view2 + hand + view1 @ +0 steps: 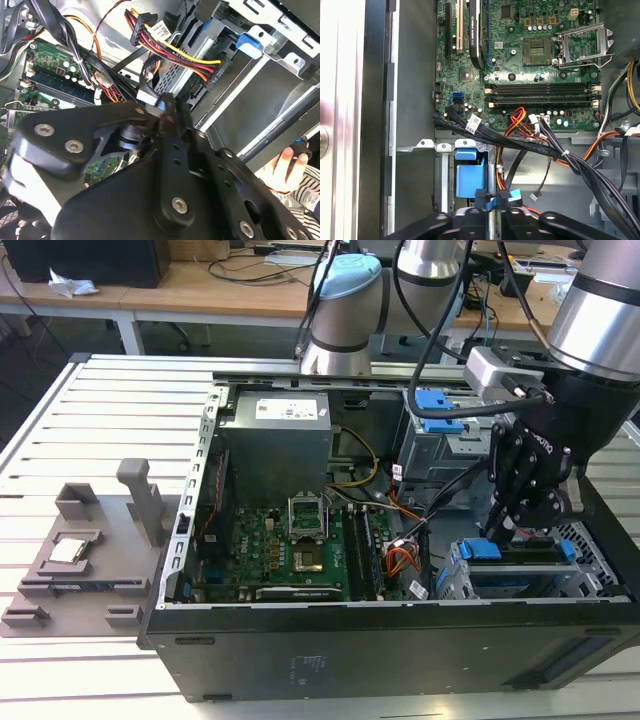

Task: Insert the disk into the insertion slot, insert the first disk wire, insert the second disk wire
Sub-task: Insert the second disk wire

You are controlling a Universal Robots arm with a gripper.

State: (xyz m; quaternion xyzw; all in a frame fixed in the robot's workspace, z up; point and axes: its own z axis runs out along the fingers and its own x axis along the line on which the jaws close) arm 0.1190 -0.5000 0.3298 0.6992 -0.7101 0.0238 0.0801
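Observation:
The disk, in its bright blue carrier, lies in the insertion slot, the low grey cage at the case's front corner on the exterior view's right. My gripper hangs just above the disk's inner end. It is shut on a small blue connector on a black cable. In both wrist views the black fingers pinch that connector. A black plug with red, yellow and black wires sits against the end of the disk.
The open case holds a green motherboard, a grey power supply and a taller bay with a blue latch. Black cable bundles cross beside the cage. A grey fixture lies on the slatted table. A person's hand rests near the case.

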